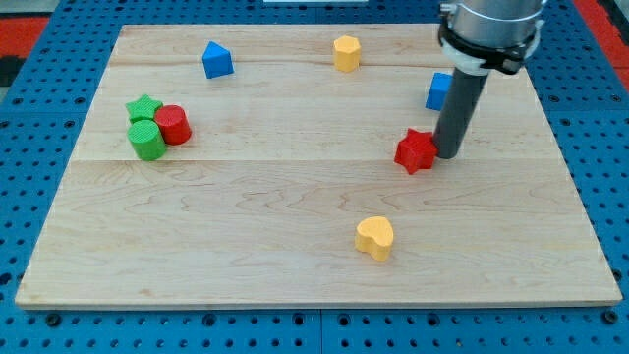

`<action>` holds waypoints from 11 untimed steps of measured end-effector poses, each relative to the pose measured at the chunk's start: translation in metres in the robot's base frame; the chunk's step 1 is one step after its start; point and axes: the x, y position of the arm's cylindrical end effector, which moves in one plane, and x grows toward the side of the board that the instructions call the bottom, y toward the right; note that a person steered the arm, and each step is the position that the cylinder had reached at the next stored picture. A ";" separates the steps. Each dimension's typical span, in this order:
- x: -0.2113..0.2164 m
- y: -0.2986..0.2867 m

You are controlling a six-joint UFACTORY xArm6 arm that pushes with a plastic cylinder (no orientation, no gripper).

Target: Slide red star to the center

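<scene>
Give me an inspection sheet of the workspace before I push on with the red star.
Surface: wooden board, lying on a blue perforated base.
Job's things: red star, at the view's right of the board's centre.
Tip: my tip is right beside the red star, on its right in the view, apparently touching it.
Clutter: green star, green cylinder and red cylinder clustered at the view's left; blue block and yellow block near the top; blue cube partly hidden behind the rod; yellow heart toward the bottom.
Claw: nothing seen.
Cables: nothing seen.
Surroundings: red strips at the top corners.
</scene>
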 end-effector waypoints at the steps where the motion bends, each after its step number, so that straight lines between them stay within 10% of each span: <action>1: -0.001 -0.016; 11: -0.023 -0.174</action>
